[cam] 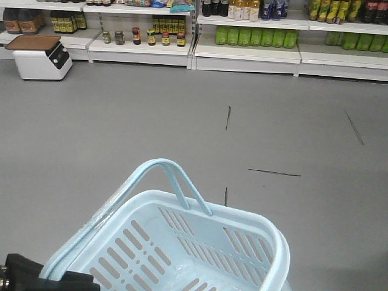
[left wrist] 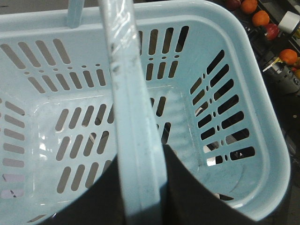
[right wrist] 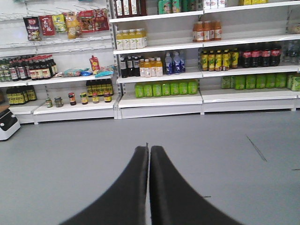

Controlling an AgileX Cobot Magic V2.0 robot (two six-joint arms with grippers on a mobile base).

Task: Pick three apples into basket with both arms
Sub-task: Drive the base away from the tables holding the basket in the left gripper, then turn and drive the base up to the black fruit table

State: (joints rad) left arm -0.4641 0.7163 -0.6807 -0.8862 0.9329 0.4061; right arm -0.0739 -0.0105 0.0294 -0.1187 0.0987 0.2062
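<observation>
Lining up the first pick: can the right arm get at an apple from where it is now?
Probably not yet. The right gripper, fingers shut, faces the shelves; no apple shows ahead of it. A red apple shows only in the left wrist view, past the basket rim.

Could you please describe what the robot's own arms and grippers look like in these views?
The right gripper has two matte black fingers, broad at the base and curving smoothly to narrow tips. The left gripper shows the same plain black fingers, wide and flat. The front view catches only a black angular piece of arm. No cables or markings show.
</observation>
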